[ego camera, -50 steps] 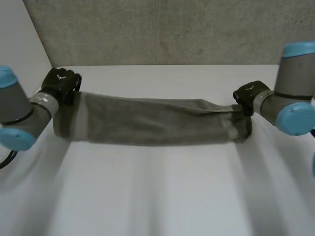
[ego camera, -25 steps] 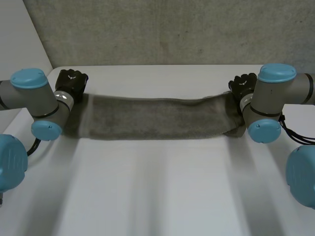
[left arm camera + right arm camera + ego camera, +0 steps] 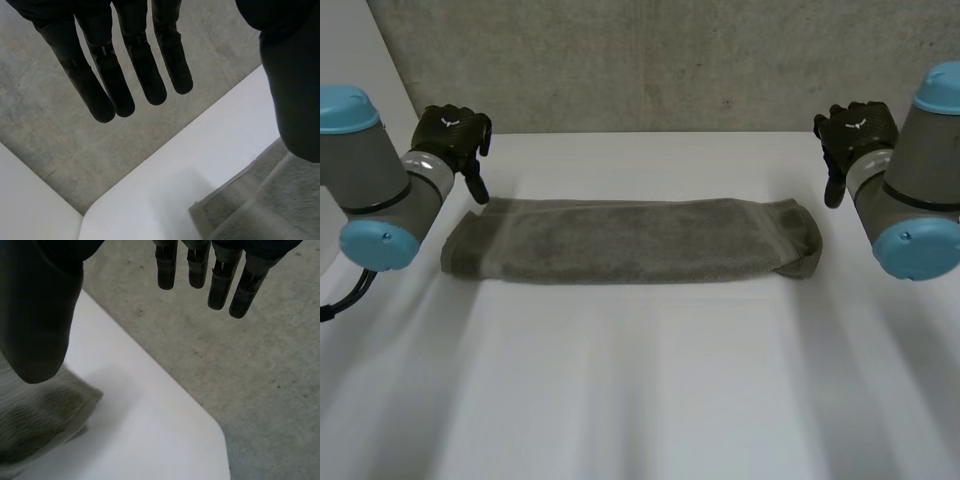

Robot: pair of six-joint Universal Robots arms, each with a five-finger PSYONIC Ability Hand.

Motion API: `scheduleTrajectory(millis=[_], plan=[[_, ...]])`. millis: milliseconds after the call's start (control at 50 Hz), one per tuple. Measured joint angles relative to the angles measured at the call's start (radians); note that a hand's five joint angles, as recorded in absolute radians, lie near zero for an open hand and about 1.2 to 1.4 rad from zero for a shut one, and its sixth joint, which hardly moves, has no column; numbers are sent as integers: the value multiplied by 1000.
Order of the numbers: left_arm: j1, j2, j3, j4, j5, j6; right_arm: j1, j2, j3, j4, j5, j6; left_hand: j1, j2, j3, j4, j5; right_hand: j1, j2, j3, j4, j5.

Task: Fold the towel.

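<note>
Overhead, the grey towel (image 3: 630,240) lies folded into a long band on the white surface (image 3: 640,380), the left hand (image 3: 453,135) beside one end and the right hand (image 3: 855,128) beside the other, neither touching it. The left wrist view has the left hand (image 3: 117,75) straight-fingered, slightly spread and empty, the towel (image 3: 260,205) below its thumb. The right wrist view has the right hand (image 3: 197,265) the same, the towel (image 3: 40,425) lying under its thumb.

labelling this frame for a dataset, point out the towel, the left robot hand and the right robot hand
towel (image 3: 630,242), head view, middle of the folded strip
left robot hand (image 3: 450,135), head view, back of the hand
right robot hand (image 3: 857,128), head view, back of the hand
</note>
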Motion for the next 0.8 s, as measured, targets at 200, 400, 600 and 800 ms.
scheduleTrajectory(millis=[200,400,600,800], plan=[[9,142,-291,93,107,-7,-1,-62,184,89,-15,12,-111,-143,-162,-105,15,9,2,2,1,3],[47,209,-485,189,131,-5,-2,-42,271,84,-118,182,-191,-211,-304,-169,16,9,2,2,1,3],[60,196,-521,223,128,-9,-25,45,253,0,-174,370,-251,-281,-422,-237,16,10,2,2,1,3],[56,146,-522,263,122,4,-36,119,224,-73,-149,375,-296,-357,-518,-285,16,31,2,3,3,24]])
